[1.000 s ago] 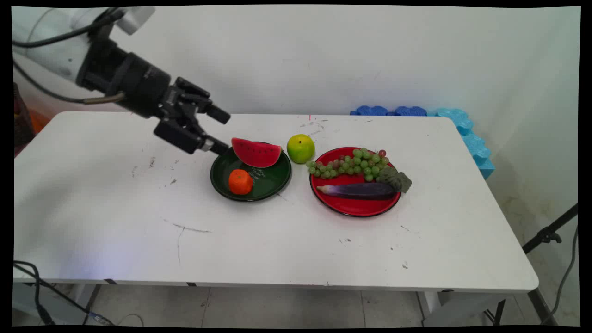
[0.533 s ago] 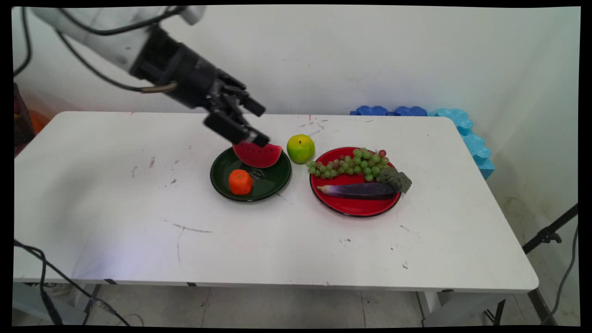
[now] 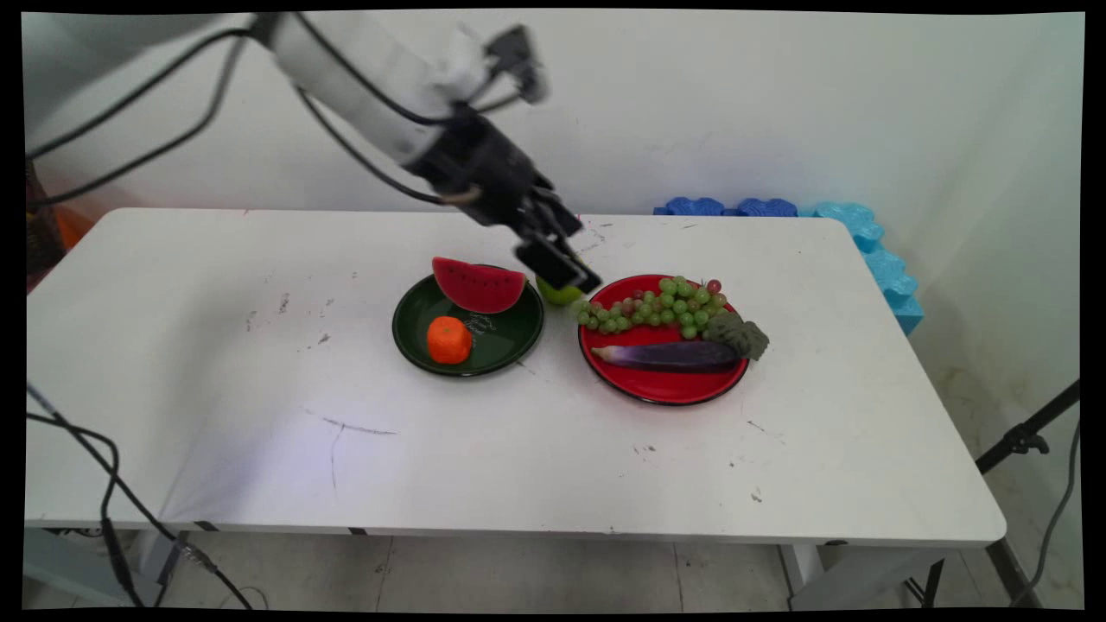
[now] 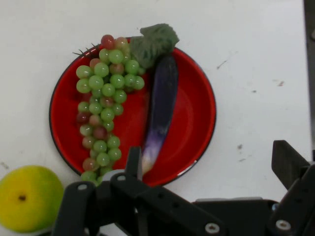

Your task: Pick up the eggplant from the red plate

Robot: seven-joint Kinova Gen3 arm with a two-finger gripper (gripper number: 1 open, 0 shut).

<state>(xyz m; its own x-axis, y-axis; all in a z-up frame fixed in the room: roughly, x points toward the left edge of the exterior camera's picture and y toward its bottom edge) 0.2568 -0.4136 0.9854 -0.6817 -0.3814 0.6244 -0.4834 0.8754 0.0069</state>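
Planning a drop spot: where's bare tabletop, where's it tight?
Free: the table's left side beyond the green plate; the near strip in front of both plates; right of the red plate. Tight: between the plates, where the apple sits under the end effector.

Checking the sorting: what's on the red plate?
On the red plate lie a grape bunch with a leaf and a purple eggplant. The gripper linkage covers the plate's near rim, so anything there is hidden.

Grapes (eggplant too) on plate
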